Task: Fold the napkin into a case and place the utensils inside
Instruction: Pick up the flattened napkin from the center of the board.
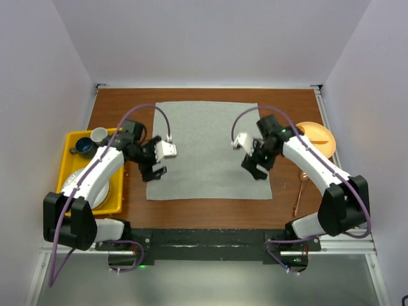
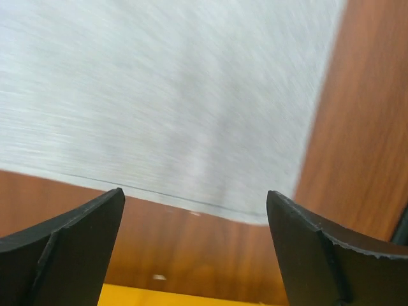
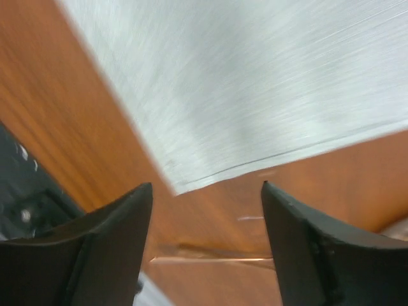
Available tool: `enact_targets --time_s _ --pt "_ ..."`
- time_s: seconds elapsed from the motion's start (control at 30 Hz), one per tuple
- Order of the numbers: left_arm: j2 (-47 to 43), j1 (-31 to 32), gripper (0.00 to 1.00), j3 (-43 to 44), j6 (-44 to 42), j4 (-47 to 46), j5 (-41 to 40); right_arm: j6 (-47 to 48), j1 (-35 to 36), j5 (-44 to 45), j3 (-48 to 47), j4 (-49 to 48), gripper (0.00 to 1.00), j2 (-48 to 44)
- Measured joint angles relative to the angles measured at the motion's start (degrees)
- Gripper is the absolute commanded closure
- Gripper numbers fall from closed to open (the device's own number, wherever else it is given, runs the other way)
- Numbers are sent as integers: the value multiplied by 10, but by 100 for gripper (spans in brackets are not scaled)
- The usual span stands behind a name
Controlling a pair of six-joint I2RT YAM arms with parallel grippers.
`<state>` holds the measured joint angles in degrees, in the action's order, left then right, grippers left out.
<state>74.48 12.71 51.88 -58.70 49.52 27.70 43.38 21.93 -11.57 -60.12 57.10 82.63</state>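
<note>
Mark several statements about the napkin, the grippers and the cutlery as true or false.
1. The napkin lies spread flat on the table. True.
2. The left gripper is shut on a napkin corner. False: its jaws are open and empty, over the napkin's near left corner.
3. The copper spoon lies on the napkin. False: it lies on bare table to the napkin's right.
4. A yellow tray sits at the table's left side. True.
5. The right gripper is open and holds nothing. True.
</note>
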Motion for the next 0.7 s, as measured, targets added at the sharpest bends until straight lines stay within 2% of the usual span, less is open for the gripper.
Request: enact_targets --time_s 0.1,0.17,0.27,0.4,0.57,0.67,0.7 --pt "8 -15 0 88 75 -39 38 -45 -41 -48 -139 -23 6 -1" --pt "22 -31 0 139 141 -90 53 -77 -76 -56 -183 -49 2 1" --pt "63 -48 0 210 261 -205 39 -165 -114 -30 -256 -141 2 26" --pt "157 -53 0 293 382 -341 -9 -249 -122 39 -315 -270 4 96" --pt "342 -60 1 462 487 -381 -74 -303 -129 56 -443 -313 9 259" --pt "400 -75 12 485 538 -397 -94 -331 -138 62 -461 -323 17 331" --pt "413 -82 24 483 553 -400 -99 -342 -141 63 -464 -324 19 356"
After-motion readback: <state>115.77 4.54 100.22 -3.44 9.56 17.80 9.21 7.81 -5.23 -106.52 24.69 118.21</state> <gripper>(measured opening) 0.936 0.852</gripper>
